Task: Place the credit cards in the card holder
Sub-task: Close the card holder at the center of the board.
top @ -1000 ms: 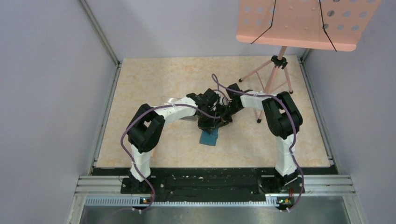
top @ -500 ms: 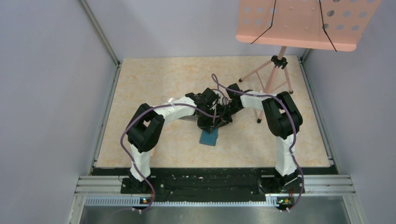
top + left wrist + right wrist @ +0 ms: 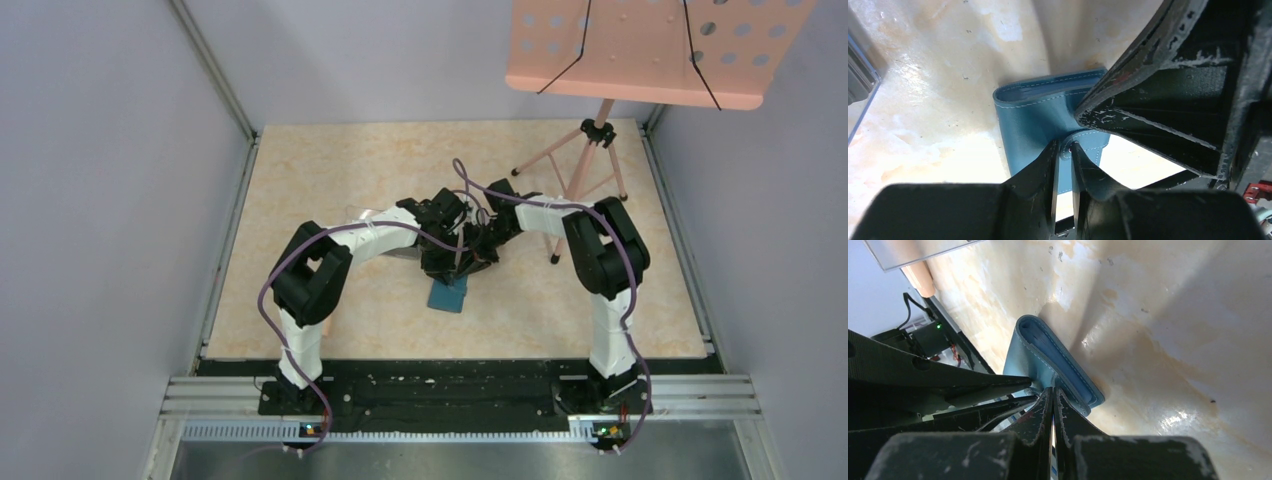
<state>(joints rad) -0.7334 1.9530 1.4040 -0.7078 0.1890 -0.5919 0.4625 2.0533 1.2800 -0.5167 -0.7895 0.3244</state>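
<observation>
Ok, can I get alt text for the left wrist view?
A teal wallet lies on a beige table, with the left gripper nearly closed at its snap tab. The right gripper comes in over the wallet from the upper right.

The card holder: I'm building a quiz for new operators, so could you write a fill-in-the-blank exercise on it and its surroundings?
1. The card holder lies on the ___.
2. The right gripper has its jaws ___.
3. In the top view, the pink music stand stands near the far ___ corner.
Missing words: table; shut; right.
</observation>
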